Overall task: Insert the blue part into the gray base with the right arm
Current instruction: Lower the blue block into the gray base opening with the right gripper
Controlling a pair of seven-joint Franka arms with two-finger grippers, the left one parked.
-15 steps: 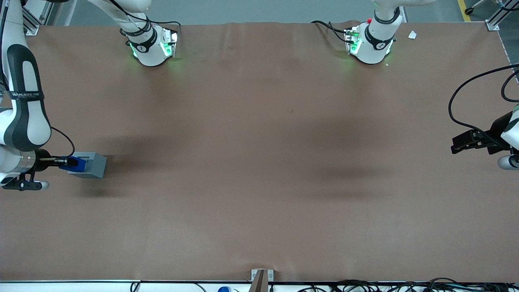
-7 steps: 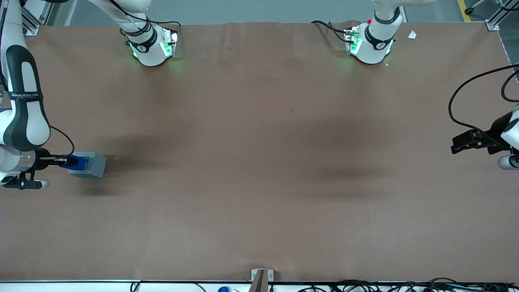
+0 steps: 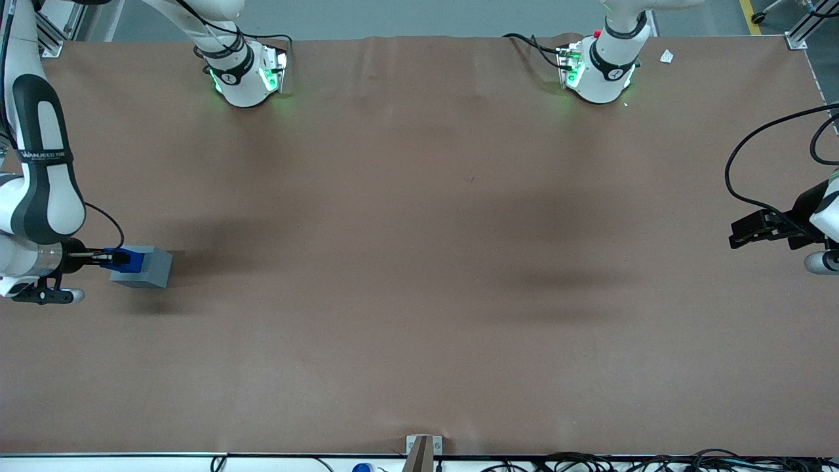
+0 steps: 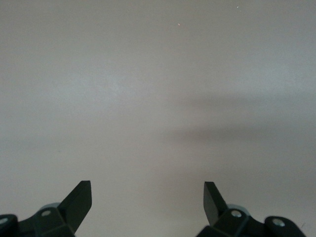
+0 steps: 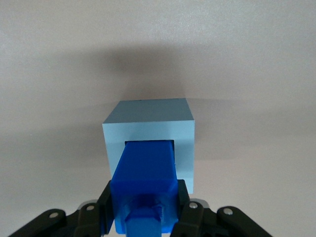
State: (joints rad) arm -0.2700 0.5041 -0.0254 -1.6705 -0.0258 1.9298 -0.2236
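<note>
While its black two-finger gripper point(image 5: 143, 210) stays clamped on the small bright-blue plastic block point(image 5: 144, 190), whose tip enters the light-gray plastic cube's point(image 3: 142, 267) square recess toward three o'clock, the white right arm point(image 3: 40, 190) should push straight, without tilting.

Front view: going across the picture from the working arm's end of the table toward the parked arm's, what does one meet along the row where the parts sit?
right arm → gripper, shut on the blue part → gray base → bare table → parked arm's gripper.
</note>
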